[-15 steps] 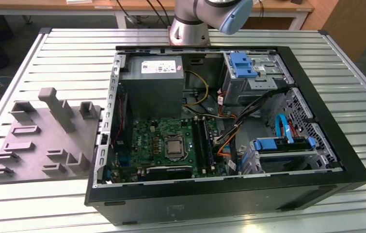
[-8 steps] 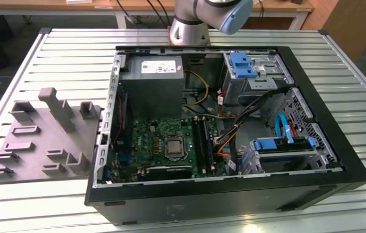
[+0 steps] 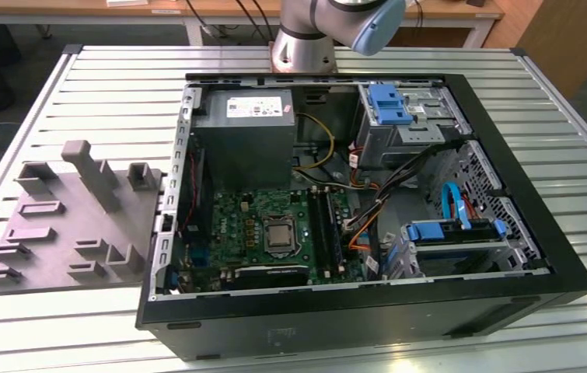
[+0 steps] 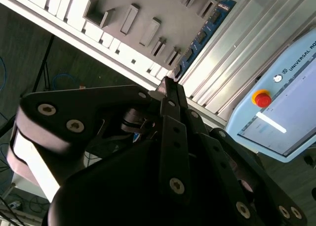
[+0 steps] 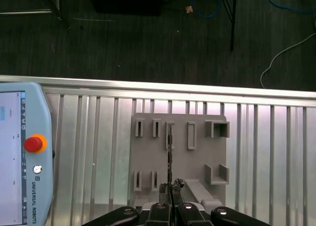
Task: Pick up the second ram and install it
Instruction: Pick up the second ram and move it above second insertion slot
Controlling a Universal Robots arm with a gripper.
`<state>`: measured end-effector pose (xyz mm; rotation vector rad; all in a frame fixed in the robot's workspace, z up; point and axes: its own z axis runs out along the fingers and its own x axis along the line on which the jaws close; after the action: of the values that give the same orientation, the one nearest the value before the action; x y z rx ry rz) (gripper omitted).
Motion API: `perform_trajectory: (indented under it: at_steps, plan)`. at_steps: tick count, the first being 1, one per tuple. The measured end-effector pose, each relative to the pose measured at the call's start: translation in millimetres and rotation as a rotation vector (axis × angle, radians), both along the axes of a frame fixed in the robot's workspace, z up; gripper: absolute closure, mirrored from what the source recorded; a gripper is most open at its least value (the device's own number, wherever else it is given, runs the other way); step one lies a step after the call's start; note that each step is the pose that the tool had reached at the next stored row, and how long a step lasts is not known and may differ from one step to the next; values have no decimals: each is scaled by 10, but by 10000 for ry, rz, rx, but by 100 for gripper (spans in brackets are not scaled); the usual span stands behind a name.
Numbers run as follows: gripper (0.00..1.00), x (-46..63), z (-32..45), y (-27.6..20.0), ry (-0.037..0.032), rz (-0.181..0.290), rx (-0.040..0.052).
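The gripper point(image 5: 170, 189) has its two jaws pressed onto the near end of the second ram point(image 4: 202, 35), which they pinch by its flat faces. The stick reaches straight out beyond the fingertips, in line with the jaws. In the second wrist view its blue face with the row of black chips is turned to the camera, and in the first wrist view it is seen on edge, as a thin dark line. Behind the ram, further out from the jaws, lies the grey fixture point(image 5: 197, 161) on the slotted metal table point(image 5: 84, 152). The stick crosses one of the fixture's middle slots, but it seems to hang clear of the slot and not to stand in it, although I cannot be fully sure from this angle. To one side of the jaws, well apart from them, a pale blue teach pendant point(image 5: 22, 152) with a red button is seen at the table's edge. In the exterior view the arm point(image 3: 319, 31) rises from its base behind the open computer case point(image 3: 522, 256), and the green motherboard point(image 3: 252, 225) lies inside the case, with the fixture just beside the case on the table.
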<state>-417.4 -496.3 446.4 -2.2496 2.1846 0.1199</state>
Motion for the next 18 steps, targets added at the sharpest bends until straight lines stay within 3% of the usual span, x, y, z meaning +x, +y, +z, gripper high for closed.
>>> perform_trajectory:
  at_steps: [8,18]
  plan:
    - [87,56,2,0,2,0,-2]
    - [87,354,-1,0,1,0,-1]
